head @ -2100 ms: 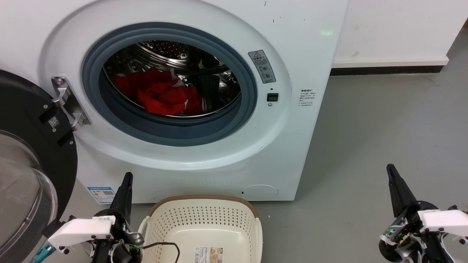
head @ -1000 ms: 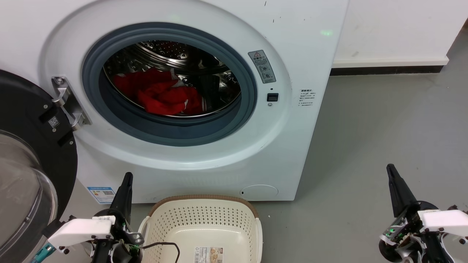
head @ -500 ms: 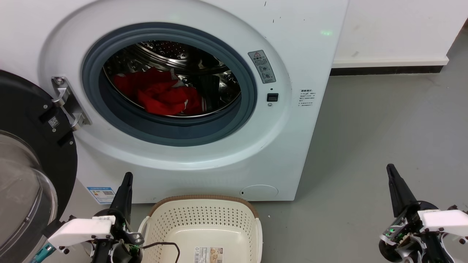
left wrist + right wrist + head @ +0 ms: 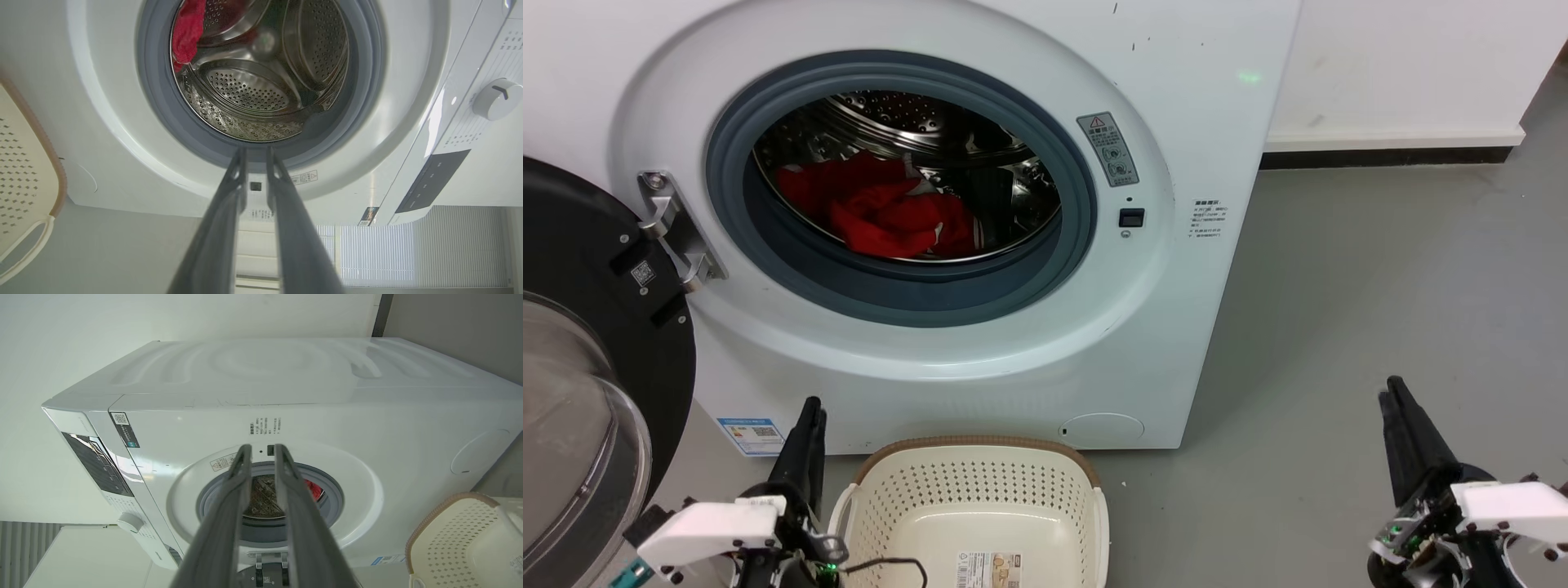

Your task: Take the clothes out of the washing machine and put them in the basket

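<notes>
Holding left gripper (image 4: 814, 404) slightly parted beside basket (image 4: 980, 442), holding right gripper (image 4: 1388, 388) likewise over floor (image 4: 1339, 286), leaving clothes (image 4: 882, 208) in washing machine (image 4: 1094, 327).

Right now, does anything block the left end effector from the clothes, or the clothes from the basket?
Nothing visible does: the door is swung aside, the clothes lie exposed in the drum, and the basket stands open below.

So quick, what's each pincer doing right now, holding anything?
Left pincer: slightly open, holding nothing.
Right pincer: slightly open, holding nothing.
</notes>
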